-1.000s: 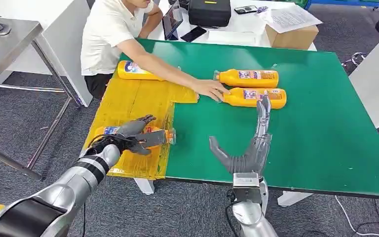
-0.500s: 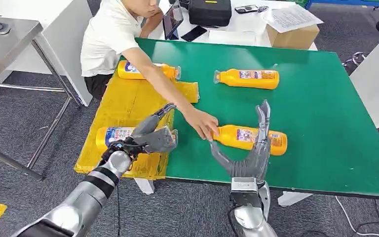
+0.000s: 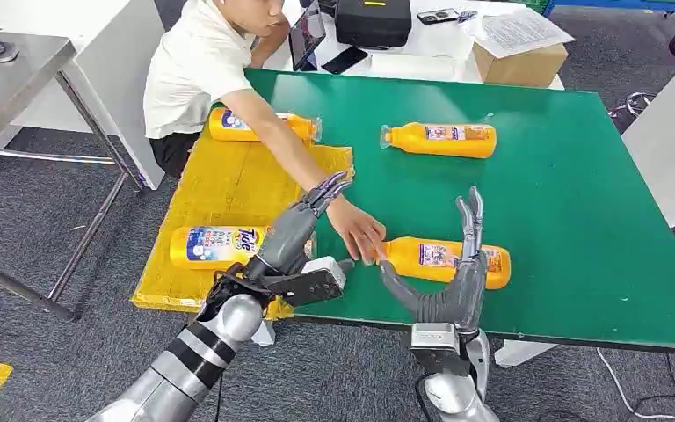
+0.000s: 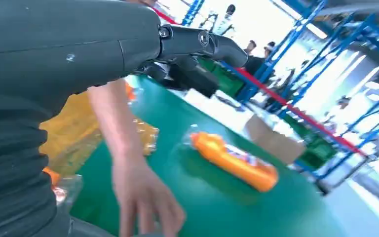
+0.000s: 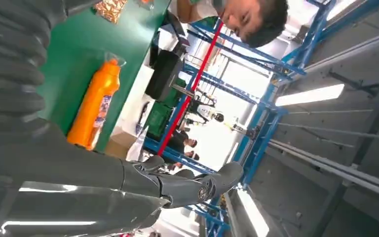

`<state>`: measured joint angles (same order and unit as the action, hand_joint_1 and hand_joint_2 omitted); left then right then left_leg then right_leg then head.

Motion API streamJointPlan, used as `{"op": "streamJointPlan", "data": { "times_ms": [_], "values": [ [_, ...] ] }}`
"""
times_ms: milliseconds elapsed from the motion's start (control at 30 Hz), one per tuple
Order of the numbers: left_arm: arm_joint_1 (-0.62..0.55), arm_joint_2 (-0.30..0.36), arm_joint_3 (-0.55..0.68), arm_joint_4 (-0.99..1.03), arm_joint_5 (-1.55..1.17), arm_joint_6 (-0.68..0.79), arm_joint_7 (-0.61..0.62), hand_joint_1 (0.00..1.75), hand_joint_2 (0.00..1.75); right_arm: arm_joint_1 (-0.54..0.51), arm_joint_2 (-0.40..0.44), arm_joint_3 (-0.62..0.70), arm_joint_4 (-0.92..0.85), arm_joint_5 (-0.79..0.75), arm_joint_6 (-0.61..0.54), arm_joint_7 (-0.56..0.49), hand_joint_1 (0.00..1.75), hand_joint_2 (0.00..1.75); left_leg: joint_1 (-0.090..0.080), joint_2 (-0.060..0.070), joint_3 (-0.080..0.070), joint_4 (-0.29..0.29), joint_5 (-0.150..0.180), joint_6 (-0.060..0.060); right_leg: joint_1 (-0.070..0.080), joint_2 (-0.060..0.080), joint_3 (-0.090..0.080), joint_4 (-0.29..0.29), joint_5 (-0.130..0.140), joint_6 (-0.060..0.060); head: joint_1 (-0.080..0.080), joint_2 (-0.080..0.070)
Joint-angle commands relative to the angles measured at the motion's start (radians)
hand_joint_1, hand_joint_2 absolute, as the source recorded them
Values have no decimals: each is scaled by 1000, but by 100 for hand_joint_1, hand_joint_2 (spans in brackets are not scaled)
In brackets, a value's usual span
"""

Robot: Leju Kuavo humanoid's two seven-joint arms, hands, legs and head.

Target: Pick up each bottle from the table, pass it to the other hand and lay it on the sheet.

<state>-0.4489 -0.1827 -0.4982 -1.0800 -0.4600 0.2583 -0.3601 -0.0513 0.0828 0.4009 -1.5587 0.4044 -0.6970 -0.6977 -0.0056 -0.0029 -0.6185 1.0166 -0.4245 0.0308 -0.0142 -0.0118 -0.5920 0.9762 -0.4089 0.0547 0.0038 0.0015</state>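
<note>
Setting: green-topped work table [image 3: 580,264] in a workshop, crinkled yellow plastic sheet [image 3: 220,189] over its left end.
Bottles: four orange plastic bottles, all lying flat; two on the sheet [image 3: 215,244] [image 3: 259,126], two on bare green [image 3: 444,259] [image 3: 442,140].
Handling: likely smooth, rigid, apt to roll; grasp mid-body at the label.
Left hand [image 3: 294,251]: fingers spread, holding nothing.
Right hand [image 3: 448,281]: fingers spread wide beside the nearest bottle, not gripping.
Person's hand [image 3: 358,233]: at that bottle's cap.

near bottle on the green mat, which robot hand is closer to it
Right. The right hand stands open directly in front of the near bottle, fingers overlapping it. The left hand hangs open off toward its cap end, over the sheet's edge.
</note>
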Motion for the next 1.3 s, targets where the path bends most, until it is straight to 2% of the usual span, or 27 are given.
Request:
{"op": "streamJointPlan", "data": {
  "times_ms": [33, 67, 100, 133, 167, 200, 233, 267, 300, 400, 700, 900, 967, 1000, 1067, 1100, 1167, 1200, 1300],
  "values": [
    [32, 35, -48, -103, 93, -36, -9, 0, 175, -7, -17, -27, 42, 43, -1, 0, 0, 175, 1, 0, 2, -1, -1, -1, 1, 1, 2, -1, 0, -1, 0, 0],
    [54, 32, -32, -129, 170, -60, -23, 0, 175, -6, -18, -40, 65, 92, -1, 0, 0, 175, 1, 1, 5, -1, -2, -2, 1, 2, 4, -1, -1, -2, 0, 0],
    [117, 11, 19, -181, 310, -81, -36, 0, 175, -10, -12, -87, 178, 195, -1, 0, 0, 175, 1, 1, 3, -1, -1, -1, 0, 2, 3, -1, -1, -1, 0, 0],
    [192, -16, 59, -228, 473, -83, -56, 0, 175, -12, -12, -161, 245, 330, -1, 25, 0, 175, 1, 3, 8, -3, -2, -2, 1, 4, 8, -4, -1, -2, 0, 0],
    [242, -40, 74, -242, 623, -100, -23, 0, 175, -7, 16, -276, 271, 431, -1, 1, 0, 175, 1, 3, 7, -3, -2, -2, 1, 3, 6, -3, 0, -2, 0, 0],
    [283, -55, 73, -237, 664, -73, -26, 0, 175, -17, 2, -347, 324, 565, -1, 58, 0, 175, 1, 3, 10, -5, -2, -2, 1, 4, 10, -6, -1, -2, -1, 0],
    [300, -51, 47, -219, 664, -8, -64, 0, 175, -30, -8, -406, 359, 620, -1, 50, 0, 175, 1, 2, 7, -3, -2, -1, 1, 2, 7, -4, -1, -1, 0, 0],
    [308, -52, 33, -199, 685, 18, -90, 0, 175, -45, -24, -451, 398, 625, -1, 26, 0, 175, 1, 1, 10, -5, -2, -1, 1, 1, 11, -6, -1, -2, -1, 0],
    [315, -57, 33, -188, 710, 32, -103, 0, 175, -61, -51, -476, 440, 685, -1, 64, 0, 175, 0, -1, 8, -4, -1, -1, 0, -1, 8, -5, -1, -1, 0, 0],
    [308, -49, 29, -179, 744, 91, -137, 0, 175, -90, -101, -537, 467, 714, -1, 53, 0, 175, 0, -2, 4, -2, -1, 0, 0, -1, 5, -3, -1, -1, -1, 0],
    [299, -19, 43, -192, 823, 88, -85, 0, 175, -70, -85, -609, 406, 725, -1, 31, 0, 175, -1, 0, 3, -1, -2, -1, -1, 0, 4, -2, -1, -1, 0, 0],
    [299, -19, 43, -192, 823, 88, -85, 0, 175, -70, -85, -609, 406, 725, -1, 31, 0, 175, -1, 0, 2, -1, -1, -1, 0, 0, 3, -2, 0, 0, -1, 0],
    [301, -15, 23, -187, 793, 103, -87, 0, 175, -87, -107, -589, 454, 743, -1, 63, 0, 175, 0, 0, 4, -1, -2, -1, 0, 1, 4, -2, -1, -1, 0, 0],
    [303, -15, 17, -185, 787, 101, -87, 0, 175, -102, -127, -566, 484, 765, -1, 91, 0, 175, -1, 0, 2, -1, -1, 0, 0, 0, 2, -2, 0, 0, 0, 0],
    [302, -19, 4, -178, 779, 96, -87, 0, 175, -151, -158, -511, 574, 711, -1, 106, 0, 175, 0, 2, 4, -1, -2, -1, 0, 2, 4, -2, 0, -1, 0, 0],
    [298, -22, -2, -173, 780, 89, -88, 0, 175, -201, -197, -425, 675, 677, 6, 156, 0, 175, 0, 3, 4, -1, -2, -1, 0, 3, 4, -2, 0, -1, 0, 0],
    [288, -26, -13, -164, 781, 83, -87, 0, 175, -274, -219, -352, 773, 600, 67, 186, 0, 175, -1, 6, 4, -1, -2, -1, 0, 6, 3, -3, 2, -1, 0, 0],
    [280, -29, -22, -160, 779, 79, -86, 0, 175, -324, -234, -297, 855, 584, 133, 206, 0, 175, -1, 6, 2, -1, -1, 0, -1, 6, 2, -2, 2, 0, 0, 0],
    [259, -31, -40, -151, 775, 69, -77, 0, 175, -381, -257, -210, 974, 576, 219, 176, 0, 175, -1, 8, 3, 0, -2, -1, 0, 8, 2, -2, 3, 0, 0, 0]
  ]
}}
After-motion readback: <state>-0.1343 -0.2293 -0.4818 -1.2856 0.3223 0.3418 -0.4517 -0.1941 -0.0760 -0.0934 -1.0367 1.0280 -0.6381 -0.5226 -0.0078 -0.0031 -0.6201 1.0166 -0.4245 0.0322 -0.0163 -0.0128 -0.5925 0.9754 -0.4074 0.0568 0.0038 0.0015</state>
